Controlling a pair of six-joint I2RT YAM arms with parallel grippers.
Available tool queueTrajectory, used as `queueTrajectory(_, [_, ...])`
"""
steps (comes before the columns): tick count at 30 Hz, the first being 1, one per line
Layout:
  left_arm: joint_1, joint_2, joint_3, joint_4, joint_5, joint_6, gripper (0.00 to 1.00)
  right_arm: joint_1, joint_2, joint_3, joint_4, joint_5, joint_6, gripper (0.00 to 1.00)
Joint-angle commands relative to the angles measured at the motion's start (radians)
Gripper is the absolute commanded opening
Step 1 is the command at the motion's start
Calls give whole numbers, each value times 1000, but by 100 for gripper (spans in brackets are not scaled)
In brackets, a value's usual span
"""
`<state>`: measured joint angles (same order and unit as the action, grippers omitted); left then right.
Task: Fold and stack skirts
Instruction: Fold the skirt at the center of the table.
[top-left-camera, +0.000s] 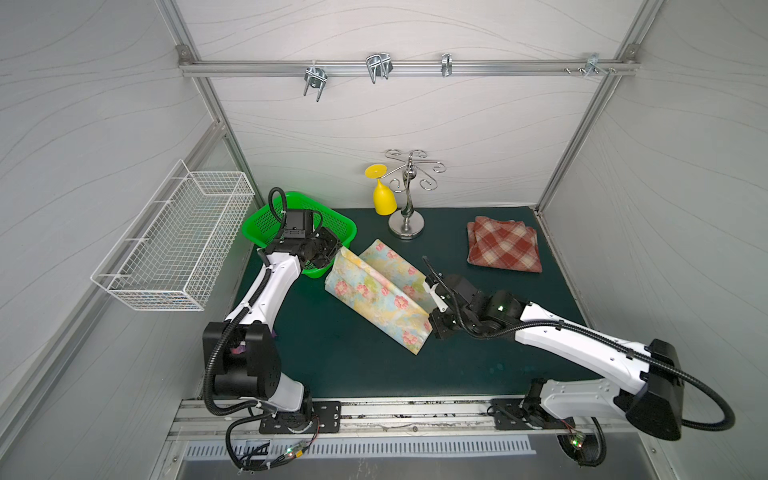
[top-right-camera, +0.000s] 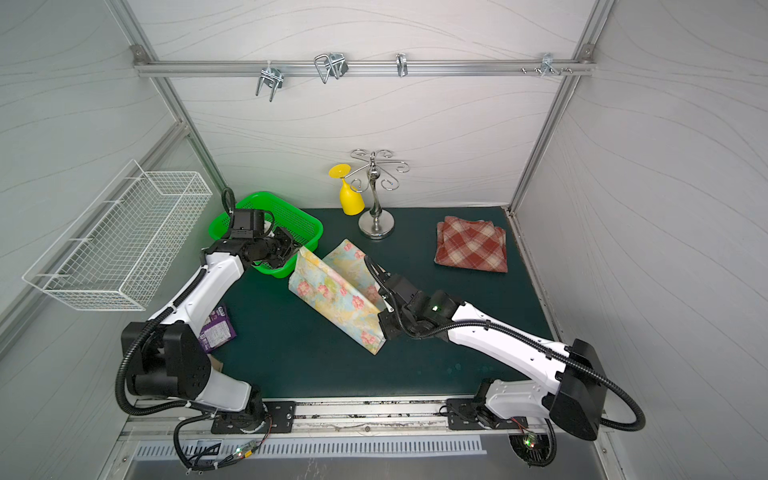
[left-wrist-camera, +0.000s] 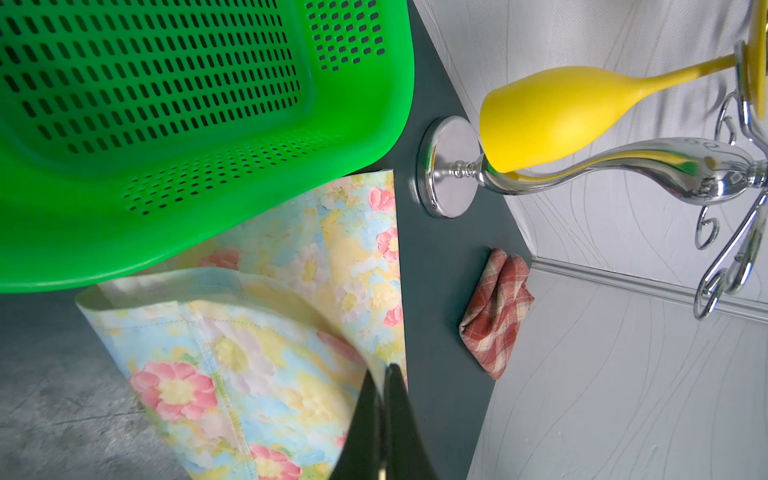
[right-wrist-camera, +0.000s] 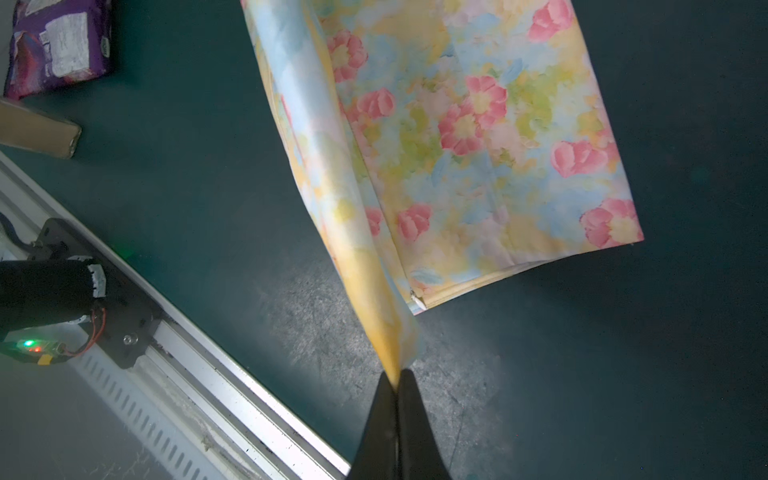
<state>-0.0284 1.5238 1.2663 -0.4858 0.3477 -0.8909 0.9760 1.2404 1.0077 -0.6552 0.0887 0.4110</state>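
Risk noted: the thin floral skirt (top-left-camera: 376, 293) could be snagged on the green basket (left-wrist-camera: 208, 249) just beside the left gripper (left-wrist-camera: 384, 372), or pulled out of a pinch if drawn unevenly. One raised corner was held clenched in the left gripper, the opposite corner clenched in the right gripper (right-wrist-camera: 398, 374). The plaid skirt (top-left-camera: 505, 245) was found folded, well apart beyond the right gripper.

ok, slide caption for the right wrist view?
Right gripper shut on a lifted corner of the floral skirt above the dark mat.
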Motion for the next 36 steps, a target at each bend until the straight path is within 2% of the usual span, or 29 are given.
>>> queueTrajectory(1, [-10, 35, 66, 64, -44, 1, 0, -52, -7, 4, -20, -51, -40, 1])
queueTrajectory(20, [-103, 324, 261, 59, -58, 24, 0, -271, 63, -76, 64, -205, -62, 1])
queueTrajectory(30, [-123, 463, 330, 70, -61, 27, 0, -403, 168, -106, 113, -257, -74, 1])
queueTrajectory(36, [-122, 485, 349, 76, -83, 21, 0, -452, 261, -89, 154, -288, -78, 1])
